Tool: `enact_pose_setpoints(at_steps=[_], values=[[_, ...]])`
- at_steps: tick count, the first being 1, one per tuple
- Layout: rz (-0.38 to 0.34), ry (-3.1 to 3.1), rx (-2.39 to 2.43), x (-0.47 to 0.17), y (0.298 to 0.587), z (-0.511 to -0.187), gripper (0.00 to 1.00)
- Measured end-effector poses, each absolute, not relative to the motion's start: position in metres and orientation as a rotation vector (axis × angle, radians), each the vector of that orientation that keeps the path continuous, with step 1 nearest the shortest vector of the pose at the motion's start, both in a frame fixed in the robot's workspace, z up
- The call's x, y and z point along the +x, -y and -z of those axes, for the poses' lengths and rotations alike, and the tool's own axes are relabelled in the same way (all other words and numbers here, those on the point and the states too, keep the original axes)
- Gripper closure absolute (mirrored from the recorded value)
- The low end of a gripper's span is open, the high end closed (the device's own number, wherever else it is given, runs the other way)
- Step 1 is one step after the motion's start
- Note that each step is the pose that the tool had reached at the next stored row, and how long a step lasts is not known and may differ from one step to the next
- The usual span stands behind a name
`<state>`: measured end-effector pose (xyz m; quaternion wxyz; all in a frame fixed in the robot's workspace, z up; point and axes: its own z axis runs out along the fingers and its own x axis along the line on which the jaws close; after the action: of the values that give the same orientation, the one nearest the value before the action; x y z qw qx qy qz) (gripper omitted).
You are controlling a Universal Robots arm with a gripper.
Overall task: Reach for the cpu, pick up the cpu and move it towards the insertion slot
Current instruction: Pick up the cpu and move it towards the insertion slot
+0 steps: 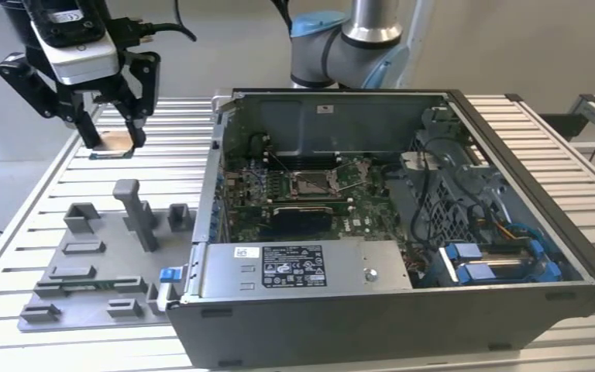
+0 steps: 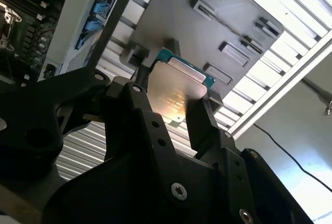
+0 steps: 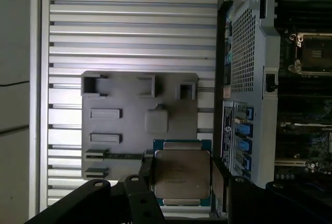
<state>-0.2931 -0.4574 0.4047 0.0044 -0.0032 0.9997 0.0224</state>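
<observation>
- My claw's black linkages and bolted knuckles sit closest to the lens in both wrist views, dark and out of focus.
- My claw (image 3: 181,180) is clenched on the cpu (image 3: 181,175), with one finger pressing each of two opposite edges.
- In the first wrist view the chip's silvery metal face is turned toward the camera, and a green rim shows around it.
- In the second wrist view the same metal face catches a warm glare, and my fingers (image 2: 199,117) hug its sides.
- In the exterior view I hang high over the slatted table (image 1: 29,201), at the exterior view's left, with the chip lying flat between my fingertips and lifted clear of every surface.
- The grey fixture plate (image 1: 80,271) lies on the table below me, with its upright blocks and shallow recesses.
- The open computer case (image 1: 380,310) stands just beside the plate, toward the exterior view's right.
- The insertion slot (image 1: 313,182) sits on the motherboard inside the case, its shiny frame around a pale centre.
- The slot is well apart from the chip I hold, with the case wall between them.
- The arm's base (image 1: 349,39) rises behind the case.
</observation>
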Motion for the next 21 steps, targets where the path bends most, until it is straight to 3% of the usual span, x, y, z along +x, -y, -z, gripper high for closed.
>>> enact_pose_setpoints(at_steps=[21], values=[[-0.07,-3.132,-0.015,-0.246,0.457,-0.404,1.0]])
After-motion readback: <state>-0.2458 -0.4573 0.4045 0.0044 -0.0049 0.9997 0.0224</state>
